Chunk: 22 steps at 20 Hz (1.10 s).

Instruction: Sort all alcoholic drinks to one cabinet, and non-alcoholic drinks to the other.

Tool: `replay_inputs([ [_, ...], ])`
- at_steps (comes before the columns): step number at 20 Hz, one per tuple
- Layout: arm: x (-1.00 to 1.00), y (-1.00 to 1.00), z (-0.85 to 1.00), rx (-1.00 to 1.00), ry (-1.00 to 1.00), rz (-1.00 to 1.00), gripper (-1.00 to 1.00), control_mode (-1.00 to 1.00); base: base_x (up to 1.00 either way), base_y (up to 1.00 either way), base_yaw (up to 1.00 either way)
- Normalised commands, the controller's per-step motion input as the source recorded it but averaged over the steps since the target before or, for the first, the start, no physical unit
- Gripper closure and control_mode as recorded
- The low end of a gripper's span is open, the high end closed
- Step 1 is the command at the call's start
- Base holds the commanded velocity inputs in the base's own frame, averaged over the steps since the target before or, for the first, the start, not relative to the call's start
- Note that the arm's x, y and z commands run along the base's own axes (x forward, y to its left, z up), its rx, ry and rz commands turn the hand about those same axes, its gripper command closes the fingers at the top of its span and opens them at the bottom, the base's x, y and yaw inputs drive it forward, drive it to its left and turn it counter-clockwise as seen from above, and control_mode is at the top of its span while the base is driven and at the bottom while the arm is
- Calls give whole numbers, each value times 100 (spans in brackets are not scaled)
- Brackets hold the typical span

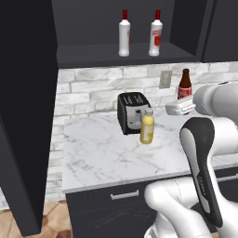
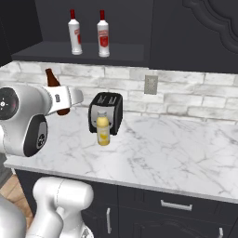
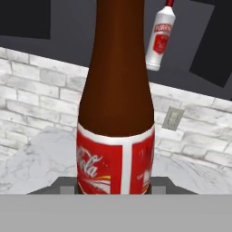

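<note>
The small dark brown bottle [image 3: 115, 90] with a red label stands upright between my fingertips, close to the hand camera. My gripper [image 1: 183, 103] [image 2: 62, 103] [image 3: 115, 188] is shut on its lower body, in the air toward the front of the counter, well out from the wall; the bottle's neck [image 1: 185, 79] [image 2: 51, 78] rises above the hand. Two white red-capped bottles [image 1: 123, 35] [image 1: 156, 35] [image 2: 75, 33] [image 2: 103, 35] stand side by side on the open upper cabinet's shelf [image 1: 88, 53] [image 2: 51, 49]. The yellow juice bottle [image 1: 147, 126] [image 2: 103, 129] stands on the counter.
A black toaster [image 1: 131, 110] [image 2: 107, 109] sits just behind the juice bottle. The cabinet's open door [image 1: 23, 116] hangs at the left. A second upper cabinet [image 2: 195, 32] to the right is closed. A wall outlet [image 1: 165, 79] [image 2: 150, 84] is on the brick backsplash.
</note>
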Motion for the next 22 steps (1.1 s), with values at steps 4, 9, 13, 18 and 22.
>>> replay_inputs([
  [4, 0, 0, 0, 0, 0, 0, 100, -100, 0, 0, 0],
  [9, 0, 0, 0, 0, 0, 0, 100, 100, 0, -4, 0],
  [13, 0, 0, 0, 0, 0, 0, 100, 100, 0, -3, 0],
  [18, 0, 0, 0, 0, 0, 0, 100, 100, -24, -7, -2],
  [22, 0, 0, 0, 0, 0, 0, 100, 100, -54, -23, -4],
])
